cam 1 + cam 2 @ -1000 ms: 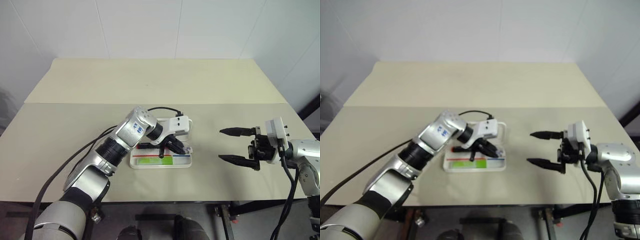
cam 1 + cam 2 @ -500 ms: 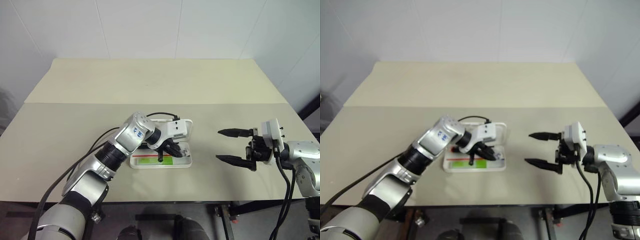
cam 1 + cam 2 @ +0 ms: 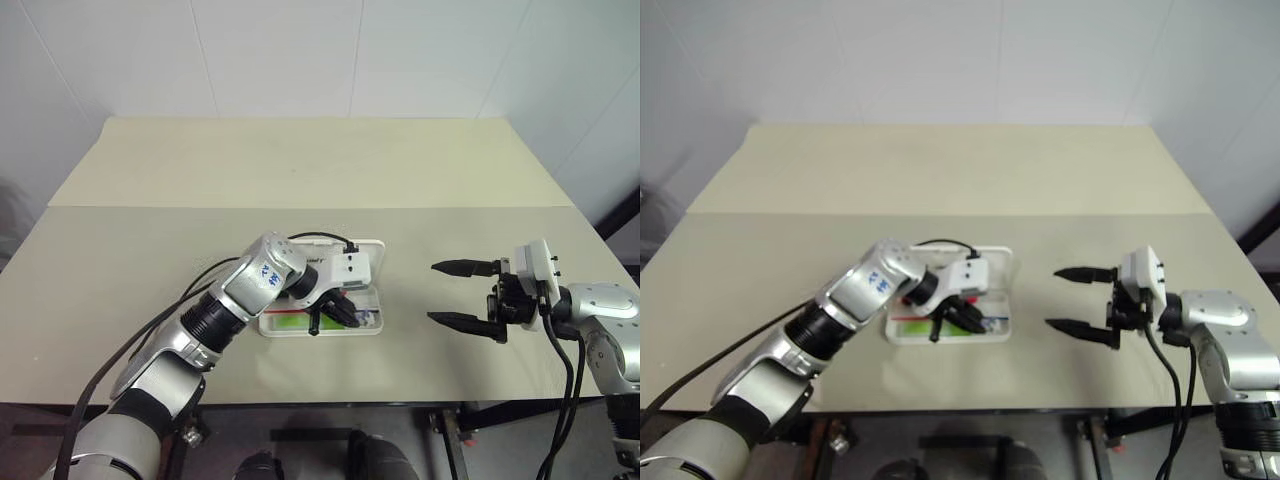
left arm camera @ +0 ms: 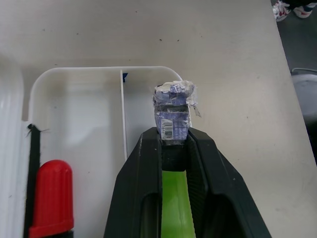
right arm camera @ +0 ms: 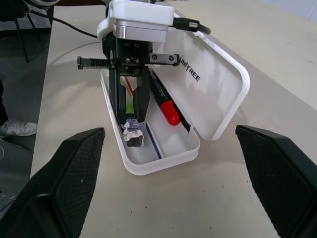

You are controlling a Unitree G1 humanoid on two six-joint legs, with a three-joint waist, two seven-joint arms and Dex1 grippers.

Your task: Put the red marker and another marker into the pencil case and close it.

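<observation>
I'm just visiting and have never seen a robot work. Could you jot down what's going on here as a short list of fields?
Surface: beige table
Pencil case: white pencil case, lid open
Red marker: red marker lying inside the case, along the hinge side
Eraser: blue-and-white eraser held over the case's tray
Left gripper: left gripper, jaws shut on the eraser, reaching down into the case
Right gripper: right gripper, jaws open, holding nothing, apart from the case
Left to do: release the eraser, close the lid
</observation>
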